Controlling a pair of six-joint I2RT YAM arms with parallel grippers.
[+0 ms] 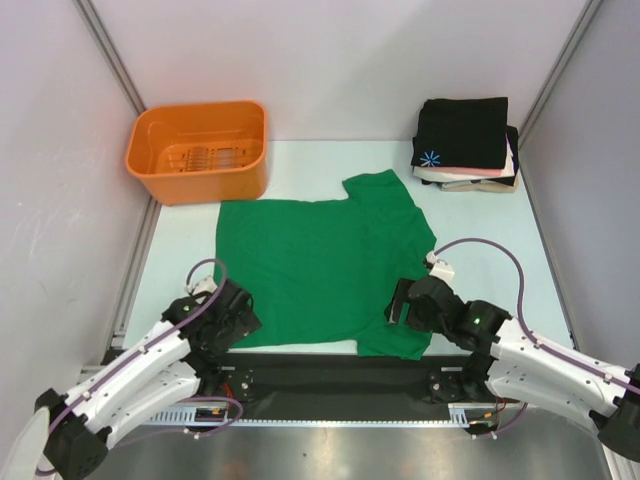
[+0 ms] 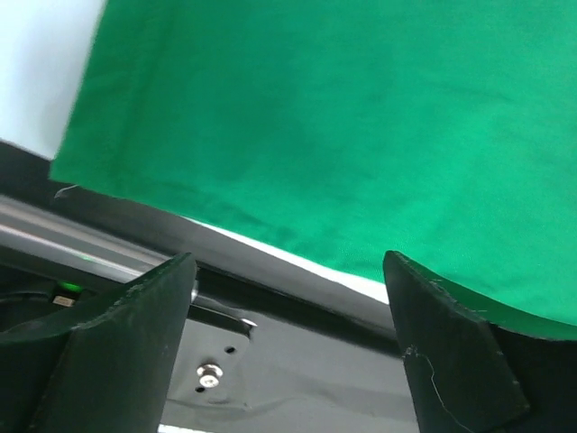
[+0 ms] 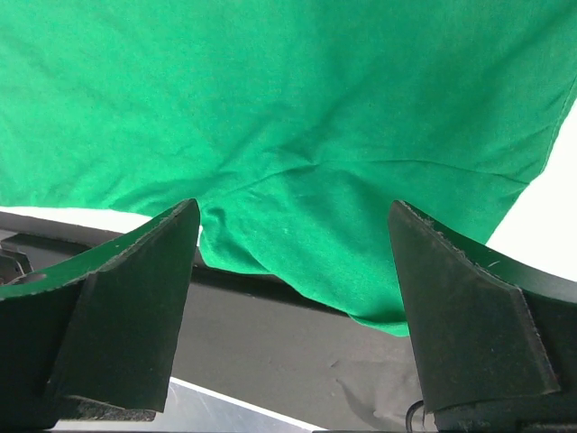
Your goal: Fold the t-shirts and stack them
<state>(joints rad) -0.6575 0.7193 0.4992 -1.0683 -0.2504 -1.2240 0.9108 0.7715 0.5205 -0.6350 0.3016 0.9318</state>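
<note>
A bright green t-shirt [image 1: 320, 265] lies spread flat in the middle of the table, one sleeve toward the back right. Folded t-shirts are stacked at the back right, a black one with a starburst mark [image 1: 462, 133] on top of pink and white ones. My left gripper [image 1: 238, 322] is open and empty over the shirt's near left edge [image 2: 297, 135]. My right gripper [image 1: 402, 303] is open and empty over the shirt's near right corner [image 3: 297, 135], which hangs slightly over the table's black front edge.
An orange plastic basket [image 1: 200, 150] stands at the back left. White walls enclose the table on three sides. A black strip [image 1: 340, 375] with the arm bases runs along the near edge.
</note>
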